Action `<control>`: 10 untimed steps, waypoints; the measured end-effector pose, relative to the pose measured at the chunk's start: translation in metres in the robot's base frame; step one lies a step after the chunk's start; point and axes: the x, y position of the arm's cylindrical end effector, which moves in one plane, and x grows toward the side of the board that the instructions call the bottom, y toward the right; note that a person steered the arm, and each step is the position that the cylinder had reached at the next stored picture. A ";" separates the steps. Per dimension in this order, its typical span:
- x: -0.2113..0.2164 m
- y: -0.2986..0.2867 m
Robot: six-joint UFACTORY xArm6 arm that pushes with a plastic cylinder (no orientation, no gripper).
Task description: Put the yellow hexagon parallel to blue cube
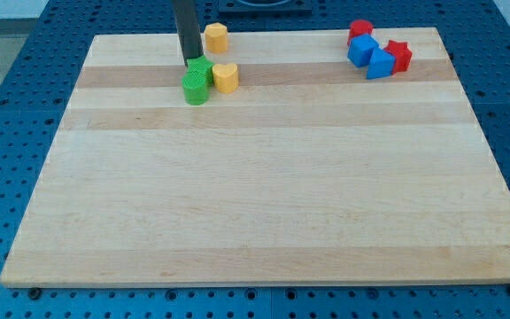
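My tip (190, 62) stands at the view's top, left of centre, right against the upper left of a green block (202, 69). A green cylinder (196, 89) sits just below that block and touches it. A yellow block that looks like the hexagon (215, 37) lies up and right of the tip, near the board's top edge. A second yellow block (226, 77), shape unclear, touches the green block's right side. The blue cube (362, 49) lies at the top right, far from the tip.
A second blue block (381, 64) touches the blue cube's lower right. A red star (399, 55) sits right of it and a red block (360, 29) sits above the cube. The wooden board (264, 204) lies on a blue perforated table.
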 end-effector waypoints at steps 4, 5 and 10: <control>-0.071 -0.019; -0.072 0.018; -0.058 0.132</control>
